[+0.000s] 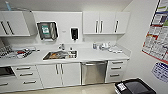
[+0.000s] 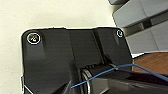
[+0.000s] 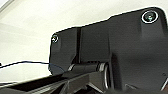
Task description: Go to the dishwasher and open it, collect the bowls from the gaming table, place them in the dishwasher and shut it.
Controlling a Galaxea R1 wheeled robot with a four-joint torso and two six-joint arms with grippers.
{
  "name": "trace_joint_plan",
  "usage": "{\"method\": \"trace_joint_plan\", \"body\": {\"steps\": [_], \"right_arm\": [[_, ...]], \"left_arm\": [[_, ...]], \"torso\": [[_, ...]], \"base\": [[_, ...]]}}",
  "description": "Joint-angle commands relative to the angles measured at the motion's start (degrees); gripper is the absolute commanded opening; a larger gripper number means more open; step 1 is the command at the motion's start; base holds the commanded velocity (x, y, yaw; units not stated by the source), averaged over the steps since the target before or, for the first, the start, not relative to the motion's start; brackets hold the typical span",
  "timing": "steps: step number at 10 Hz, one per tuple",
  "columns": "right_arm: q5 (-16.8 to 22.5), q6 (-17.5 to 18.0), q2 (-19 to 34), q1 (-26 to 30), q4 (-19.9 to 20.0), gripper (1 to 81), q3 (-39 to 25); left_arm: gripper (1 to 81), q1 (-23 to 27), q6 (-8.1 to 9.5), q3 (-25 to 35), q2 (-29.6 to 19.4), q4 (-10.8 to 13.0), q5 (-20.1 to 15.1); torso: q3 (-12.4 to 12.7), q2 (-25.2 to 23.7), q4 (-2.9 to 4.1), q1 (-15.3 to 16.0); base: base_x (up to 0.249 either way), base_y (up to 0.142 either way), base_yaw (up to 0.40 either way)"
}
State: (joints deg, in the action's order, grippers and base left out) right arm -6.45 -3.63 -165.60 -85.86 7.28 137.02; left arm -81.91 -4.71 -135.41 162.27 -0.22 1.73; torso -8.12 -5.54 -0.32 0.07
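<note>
Neither gripper's state could be judged: whether each was open or closed, or held anything, I cannot tell, since both wrist views were taken up by the robot's own dark plate with round corner fittings.

Lower centre-right of the head view stood the dishwasher (image 1: 94, 72), a cabinet-width unit with a brushed stainless-steel front and a horizontal bar handle along its top edge. Its door was closed, so the opening step looked not yet done. It sat built in under the white countertop (image 1: 95, 54), between a pair of white cabinet doors (image 1: 61, 74) to its left and a stack of white drawers (image 1: 115, 70) to its right, just right of the steel sink (image 1: 60, 54); probably it was placed there so rinsed dishes go straight in and the plumbing is shared.

Left of the sink, a wire dish rack (image 1: 15, 52) rested on the counter, presumably so it can drain toward the basin. Above the sink, a dark paper-towel dispenser (image 1: 47, 30) and a small black soap dispenser (image 1: 74, 33) hung on the wall within reach of the tap. White wall cabinets (image 1: 106, 23) filled the upper right.

On the right wall hung a colourful poster (image 1: 156, 32) and below it a blue notice (image 1: 160, 71); their writing was too blurred to read. A black bin (image 1: 135, 88) with a white label sat at the lower right, its label likewise illegible.
</note>
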Motion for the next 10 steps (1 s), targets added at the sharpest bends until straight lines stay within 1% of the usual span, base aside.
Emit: {"method": "trace_joint_plan", "body": {"steps": [1,10], "right_arm": [[2.93,-0.23,0.33,2.66,0.02,81.1,-0.8],[2.93,-0.15,1.3,2.74,0.11,81.1,-0.63]], "left_arm": [[81.1,3.11,-0.22,0.76,-0.36,-0.4,-2.79],[81.1,3.11,-0.04,0.76,-0.45,-0.57,-2.36]], "torso": [[0.0,0.0,0.0,0.0],[0.0,0.0,0.0,0.0]], "base": [[0.134,0.0,0.0],[0.124,0.0,0.0]]}}
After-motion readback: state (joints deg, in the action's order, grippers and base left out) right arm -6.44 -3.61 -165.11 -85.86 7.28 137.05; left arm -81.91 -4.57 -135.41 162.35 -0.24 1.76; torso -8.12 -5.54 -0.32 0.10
